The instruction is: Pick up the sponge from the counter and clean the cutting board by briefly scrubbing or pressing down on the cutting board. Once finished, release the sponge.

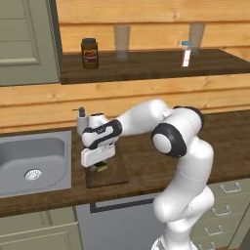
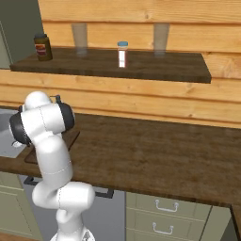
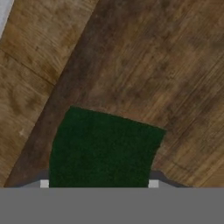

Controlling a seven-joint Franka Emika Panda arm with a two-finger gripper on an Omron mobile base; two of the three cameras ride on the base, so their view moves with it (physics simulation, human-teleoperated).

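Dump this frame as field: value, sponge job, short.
gripper: low over the cutting board, shut on the sponge
sponge: green face toward the hand camera, between the fingertips, over the board
cutting board: flat on the counter, right of the sink
counter: dark wood
sink: steel

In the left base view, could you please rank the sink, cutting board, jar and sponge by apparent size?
1. Sink, largest.
2. Cutting board, partly hidden by the hand.
3. Jar on the shelf, farther away, so unsure.
4. Sponge, only a sliver visible.
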